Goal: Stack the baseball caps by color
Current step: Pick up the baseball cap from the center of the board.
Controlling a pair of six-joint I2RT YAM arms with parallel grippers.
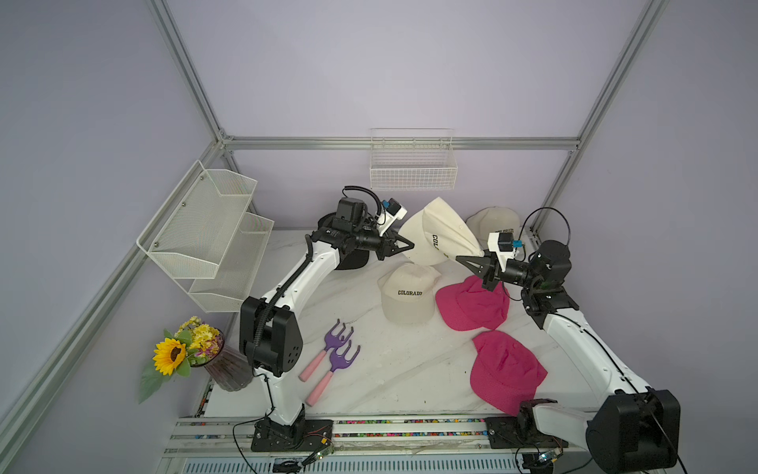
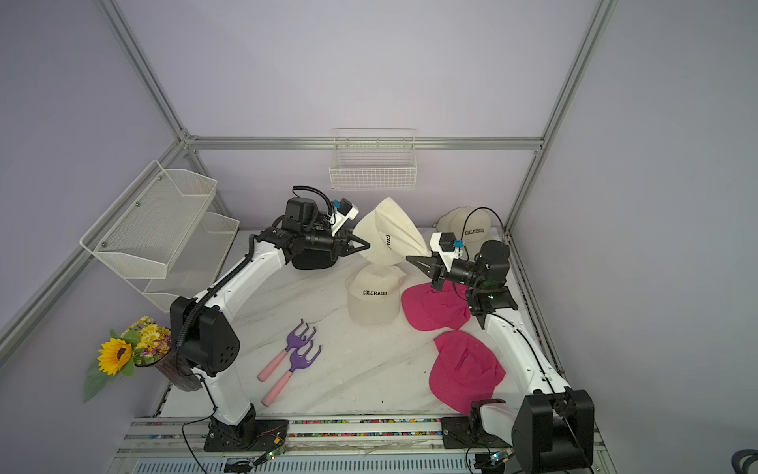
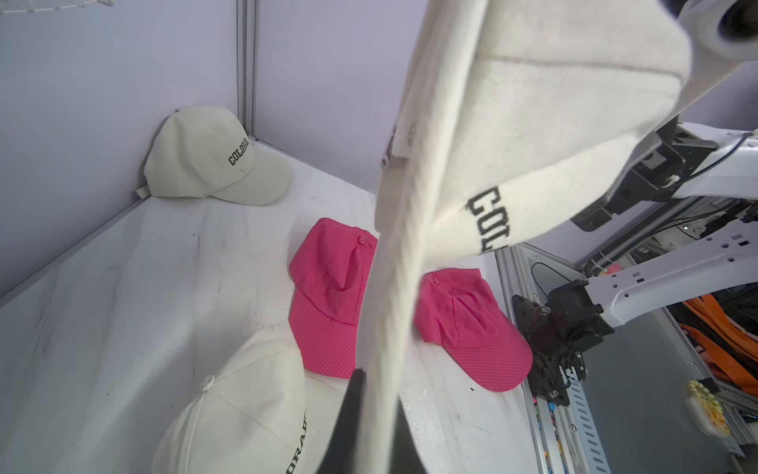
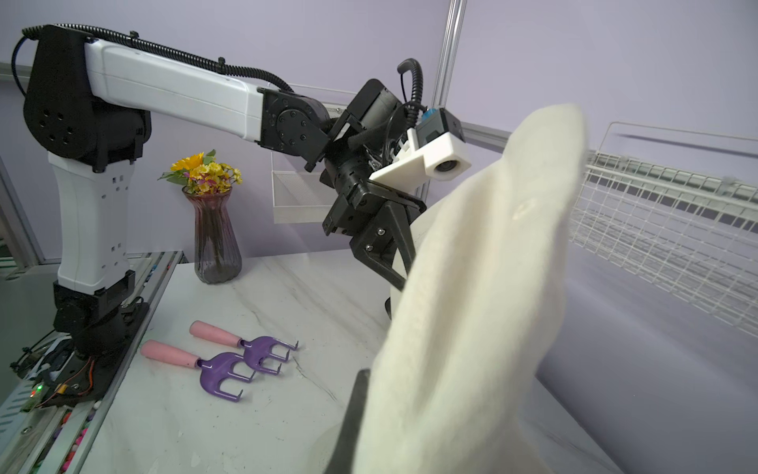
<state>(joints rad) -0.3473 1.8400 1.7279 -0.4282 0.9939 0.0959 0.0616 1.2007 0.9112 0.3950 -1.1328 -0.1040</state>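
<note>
A cream "COLORADO" cap (image 1: 434, 234) (image 2: 385, 238) hangs in the air between both arms. My left gripper (image 1: 408, 246) (image 3: 379, 390) is shut on its brim edge, and my right gripper (image 1: 463, 259) (image 4: 389, 390) is shut on its bunched crown fabric (image 4: 471, 307). A second cream cap (image 1: 408, 295) lies just below on the table, and a third (image 1: 494, 223) sits in the back right corner. Two hot pink caps (image 1: 471, 303) (image 1: 506, 377) lie on the right side. A black cap (image 1: 348, 260) shows partly under my left forearm.
Two purple hand rakes with pink handles (image 1: 328, 357) lie at the front left of the marble table (image 1: 389, 369). A vase of flowers (image 1: 184, 349) stands by the left arm's base. A white mesh shelf (image 1: 205, 234) hangs on the left wall, a wire basket (image 1: 412, 164) on the back wall.
</note>
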